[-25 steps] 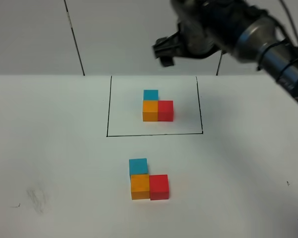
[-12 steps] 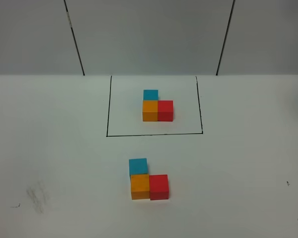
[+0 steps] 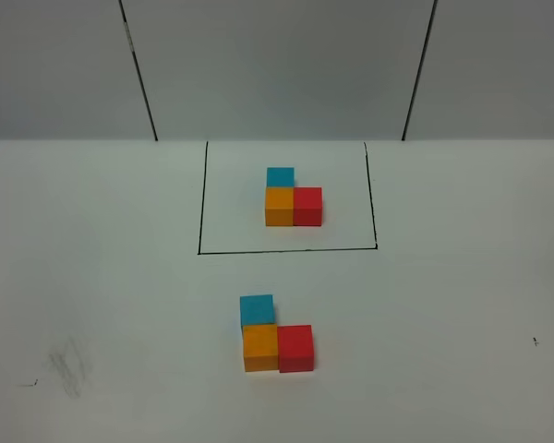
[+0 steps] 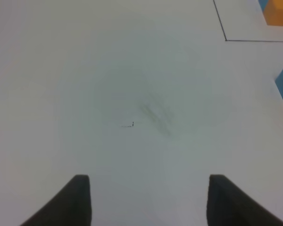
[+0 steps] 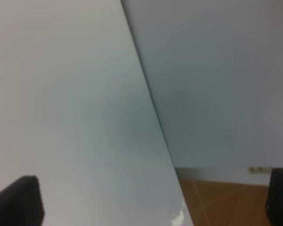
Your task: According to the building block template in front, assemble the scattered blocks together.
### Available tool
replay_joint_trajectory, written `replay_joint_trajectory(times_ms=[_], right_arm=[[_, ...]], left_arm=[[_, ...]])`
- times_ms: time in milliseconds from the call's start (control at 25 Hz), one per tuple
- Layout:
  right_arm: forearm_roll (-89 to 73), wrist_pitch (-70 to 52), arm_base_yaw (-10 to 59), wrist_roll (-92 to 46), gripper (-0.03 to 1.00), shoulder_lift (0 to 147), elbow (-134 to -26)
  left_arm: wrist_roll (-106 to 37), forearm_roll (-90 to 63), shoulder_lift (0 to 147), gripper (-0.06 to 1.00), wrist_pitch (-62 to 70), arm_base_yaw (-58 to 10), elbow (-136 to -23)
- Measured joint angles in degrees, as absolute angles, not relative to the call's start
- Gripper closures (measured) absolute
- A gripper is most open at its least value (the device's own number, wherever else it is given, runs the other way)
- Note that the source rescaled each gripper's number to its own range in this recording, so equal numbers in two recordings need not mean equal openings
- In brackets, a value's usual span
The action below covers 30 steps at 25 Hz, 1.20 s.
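Overhead: right arm's gone from view now, was hanging above the template (image 3: pixel 294 201) a sec ago. Scattered blocks (image 3: pixel 275 334) sit joined in the same L, just below the frame, so imo task's basically done. Left wrist: left gripper (image 4: pixel 148 197) spread, empty. Right wrist: right gripper (image 5: pixel 153 197) wide, nothing held, off the table edge.

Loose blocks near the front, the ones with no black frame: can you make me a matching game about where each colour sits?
Things:
1. orange block
2. red block
3. blue block

Places:
A. farthest back of the three, toward the framed template
B. the corner, touching both others
C. on the right end

Pairs: 1-B, 2-C, 3-A
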<state>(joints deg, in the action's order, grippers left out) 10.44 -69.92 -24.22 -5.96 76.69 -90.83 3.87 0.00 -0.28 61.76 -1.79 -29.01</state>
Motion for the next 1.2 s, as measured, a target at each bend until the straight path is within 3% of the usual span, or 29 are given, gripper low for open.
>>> replay_joint_trajectory(times_ms=[320,640,880,1200], right_arm=[[15.9,-69.92,-24.42,-3.05,0.25,47.8,-78.41],[7.88,-70.04,-24.42,-3.83,0.27,21.89,-63.41],[-6.24,-65.13,-19.74,-13.38,0.27,14.36,-50.67],[-12.26,-61.68,-15.55,-14.94,0.27,12.15,-40.86]], left_arm=[[3.87,0.0,-0.28,0.73,61.76,-1.79,-29.01],[3.87,0.0,-0.28,0.73,61.76,-1.79,-29.01],[3.87,0.0,-0.28,0.73,61.76,-1.79,-29.01],[3.87,0.0,-0.28,0.73,61.76,-1.79,-29.01]])
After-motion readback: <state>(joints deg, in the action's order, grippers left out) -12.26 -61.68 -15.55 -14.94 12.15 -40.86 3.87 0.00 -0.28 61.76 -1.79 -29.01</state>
